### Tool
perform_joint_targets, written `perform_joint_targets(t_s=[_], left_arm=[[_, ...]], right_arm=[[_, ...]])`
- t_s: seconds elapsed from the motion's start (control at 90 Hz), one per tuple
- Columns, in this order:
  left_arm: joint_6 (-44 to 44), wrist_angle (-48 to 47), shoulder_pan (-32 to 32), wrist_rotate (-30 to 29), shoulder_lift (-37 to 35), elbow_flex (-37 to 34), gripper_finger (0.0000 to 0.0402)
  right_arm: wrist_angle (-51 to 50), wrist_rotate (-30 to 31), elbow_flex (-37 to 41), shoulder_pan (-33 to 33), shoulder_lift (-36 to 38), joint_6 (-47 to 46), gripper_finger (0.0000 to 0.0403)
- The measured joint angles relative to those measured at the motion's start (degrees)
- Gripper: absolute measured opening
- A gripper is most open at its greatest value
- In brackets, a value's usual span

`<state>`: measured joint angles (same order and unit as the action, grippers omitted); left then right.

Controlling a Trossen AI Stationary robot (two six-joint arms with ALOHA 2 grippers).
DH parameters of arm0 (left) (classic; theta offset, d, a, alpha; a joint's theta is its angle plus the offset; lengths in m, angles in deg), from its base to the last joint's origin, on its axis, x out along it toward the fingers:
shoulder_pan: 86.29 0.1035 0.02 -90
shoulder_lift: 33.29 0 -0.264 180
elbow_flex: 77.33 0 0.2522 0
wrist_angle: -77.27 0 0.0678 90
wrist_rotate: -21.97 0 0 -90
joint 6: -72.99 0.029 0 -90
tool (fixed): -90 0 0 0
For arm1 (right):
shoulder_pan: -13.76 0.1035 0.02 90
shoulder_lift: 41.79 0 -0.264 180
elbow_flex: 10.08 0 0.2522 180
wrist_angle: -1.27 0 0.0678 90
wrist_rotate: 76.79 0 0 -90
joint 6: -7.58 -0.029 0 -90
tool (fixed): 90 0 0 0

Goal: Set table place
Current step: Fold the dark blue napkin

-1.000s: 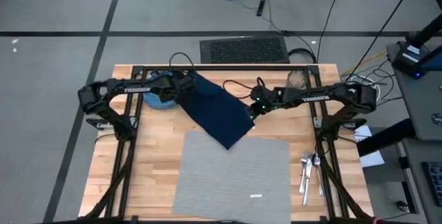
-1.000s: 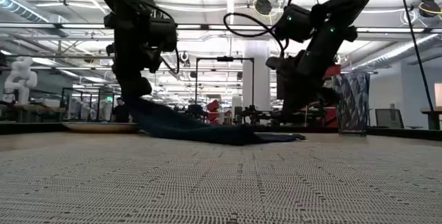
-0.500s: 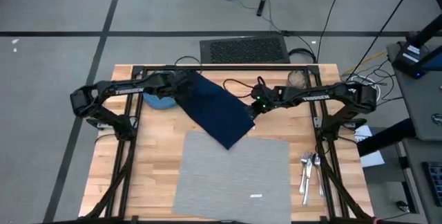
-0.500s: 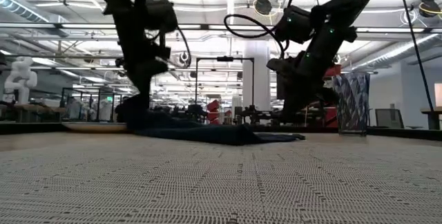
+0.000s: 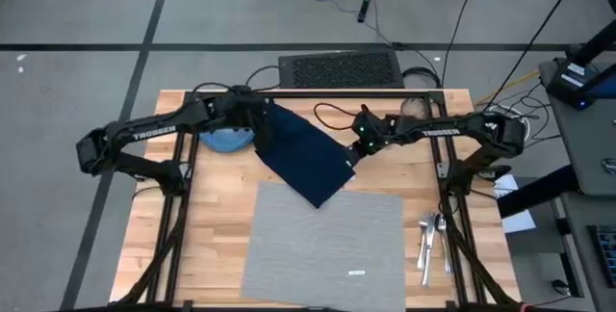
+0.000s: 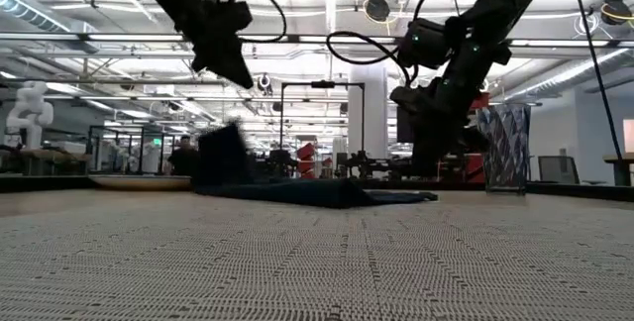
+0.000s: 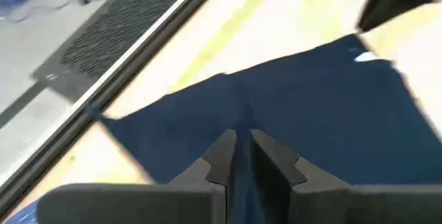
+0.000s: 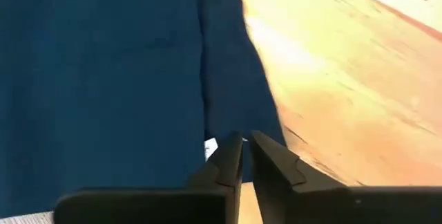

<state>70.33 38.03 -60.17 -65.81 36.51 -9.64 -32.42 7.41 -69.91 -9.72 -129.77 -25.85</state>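
**Both grippers at the napkin, placemat bare**

My left gripper [image 5: 262,112] sits over the napkin's [image 5: 306,153] far corner, lifted clear of the cloth in the low view [image 6: 230,58]. Its wrist camera shows the two fingers [image 7: 222,156] pressed nearly together with nothing between them, the napkin [image 7: 304,120] spread out below.

My right gripper [image 5: 358,148] hangs just off the napkin's right edge, lowered to table level in the low view [image 6: 428,158]. Its fingers [image 8: 228,156] are likewise drawn close with only a thin slit between, gripping nothing; beneath them lie the napkin's edge [image 8: 124,79] and a small white tag [image 8: 210,148].

The napkin lies slanted on the table [image 5: 207,216], and its near corner overlaps the far edge of the placemat [image 5: 327,249]. The placemat lies flat on the near side of the napkin, its white tag [image 5: 356,273] toward the near edge. A blue dish [image 5: 226,140] rests just left of the napkin, under my left arm. Cutlery [image 5: 429,238] lies right of the placemat, well away from the napkin.
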Motion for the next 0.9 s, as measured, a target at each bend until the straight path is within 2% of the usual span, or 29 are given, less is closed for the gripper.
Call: perform_joint_targets(t_s=[0.222,0.467,0.633,0.9], left_arm=[[0.5,-0.4,-1.7,1.4,4.0,0.0,0.0003],[0.0,-0.3,-2.4,1.9,7.5,0.0,0.0010],[0.0,-0.2,-2.9,2.0,7.8,0.0,0.0011],[0.0,0.8,-3.0,2.0,7.8,0.0,0.0011]], right_arm=[[0.0,-0.3,0.0,-2.5,0.0,1.6,0.0001],[1.9,-4.8,0.0,-2.2,-5.8,3.7,0.0000],[5.8,-5.2,-0.1,-2.2,-8.2,2.9,0.0000],[-1.4,-4.7,-0.3,-1.7,-7.4,4.0,0.0000]])
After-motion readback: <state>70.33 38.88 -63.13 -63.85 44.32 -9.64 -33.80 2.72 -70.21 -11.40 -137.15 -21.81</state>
